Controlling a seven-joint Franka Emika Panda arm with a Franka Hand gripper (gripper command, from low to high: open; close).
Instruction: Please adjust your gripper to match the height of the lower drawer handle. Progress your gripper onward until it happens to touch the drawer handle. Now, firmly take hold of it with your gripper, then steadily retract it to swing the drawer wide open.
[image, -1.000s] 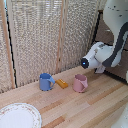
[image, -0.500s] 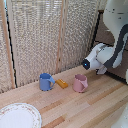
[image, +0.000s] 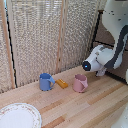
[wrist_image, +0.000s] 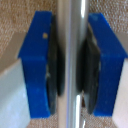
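Your end effector is pinching the lower drawer handle, the silver bar running between both blue pads.

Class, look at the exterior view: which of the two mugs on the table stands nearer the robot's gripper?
The pink mug, on the exterior view's right, is nearer the gripper; the blue mug stands farther left.

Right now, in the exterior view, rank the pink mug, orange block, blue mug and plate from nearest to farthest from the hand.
The hand is at the exterior view's right.
1. Pink mug, just beside it on the wooden top.
2. Orange block, between the two mugs.
3. Blue mug, further left.
4. Plate, at the lower left corner.
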